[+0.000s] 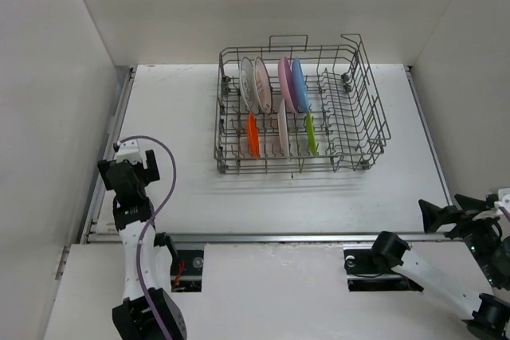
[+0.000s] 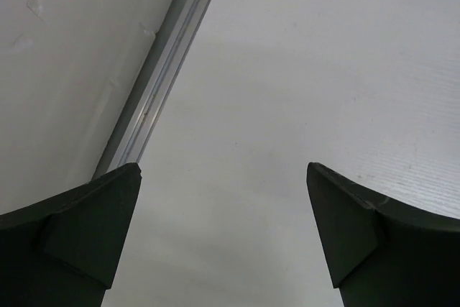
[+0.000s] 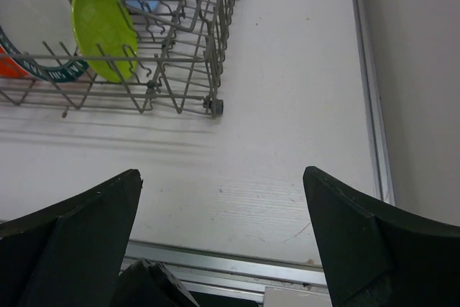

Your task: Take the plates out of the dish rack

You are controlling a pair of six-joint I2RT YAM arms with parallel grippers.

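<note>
The white counter (image 1: 191, 189) sat in a plain white alcove, closed in by a back wall (image 1: 239, 5), a left wall (image 1: 48, 77) and a right wall (image 1: 470, 61). A grey metal rail (image 1: 263, 238) ran along its near edge, with similar rails up both sides. The light was even and the shadows soft.

Dish rack (image 1: 351, 109) far-centre on table (image 1: 183, 189) | 7 plates (image 1: 256, 85) upright inside | my left gripper (image 2: 223, 172) near-left, right gripper (image 3: 221, 174) near-right
</note>
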